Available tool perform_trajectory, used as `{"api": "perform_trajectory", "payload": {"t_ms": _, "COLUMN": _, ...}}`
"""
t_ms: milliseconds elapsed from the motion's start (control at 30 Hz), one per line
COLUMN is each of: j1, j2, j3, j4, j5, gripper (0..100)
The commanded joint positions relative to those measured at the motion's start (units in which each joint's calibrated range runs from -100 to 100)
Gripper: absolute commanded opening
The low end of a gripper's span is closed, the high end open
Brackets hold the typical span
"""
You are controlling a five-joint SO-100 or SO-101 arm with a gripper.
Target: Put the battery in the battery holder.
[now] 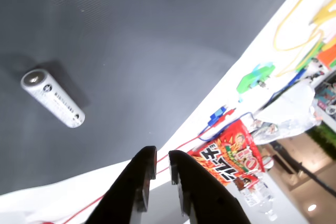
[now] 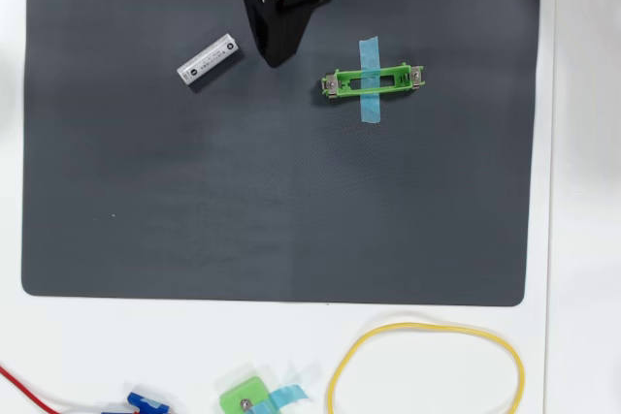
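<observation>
I see my black two-finger hand [image 1: 162, 165] in the wrist view. Its two fingers are almost together, with only a thin gap between them. Nothing is between them, and they touch nothing. The hand holds no thing at all.

The small silver-white round battery with dark marks on its label [image 1: 52, 98] lies flat on the dark grey mat [image 1: 157, 66]. In the wrist view it is off to the left of my hand, well apart from it. In the overhead view the battery [image 2: 208, 59] lies tilted, just to the left of the black hand [image 2: 277, 57].

The long thin bright-green plastic battery holder [image 2: 374, 81] sits on the mat to the right of the hand in the overhead view. It has metal bits at both ends and a strip of blue tape [image 2: 370, 79] across its middle. It is empty. The battery and the holder are on either side of my hand.

The mat lies on a white desk [image 2: 582, 239]. A yellow wire loop [image 2: 427, 366] and a small green block with blue tape [image 2: 245, 398] rest on the desk near the bottom edge of that view.
</observation>
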Motion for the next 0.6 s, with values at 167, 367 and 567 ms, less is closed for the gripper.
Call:
{"api": "perform_trajectory", "payload": {"t_ms": 167, "j1": 0.91, "j2": 28.70, "j3": -11.26, "j4": 3.56, "j5": 7.06, "gripper": 0}}
{"api": "perform_trajectory", "payload": {"t_ms": 367, "j1": 3.92, "j2": 32.80, "j3": -13.29, "j4": 3.56, "j5": 9.15, "gripper": 0}}
{"api": "perform_trajectory", "payload": {"t_ms": 567, "j1": 8.07, "j2": 37.15, "j3": -14.35, "j4": 4.09, "j5": 10.45, "gripper": 0}}
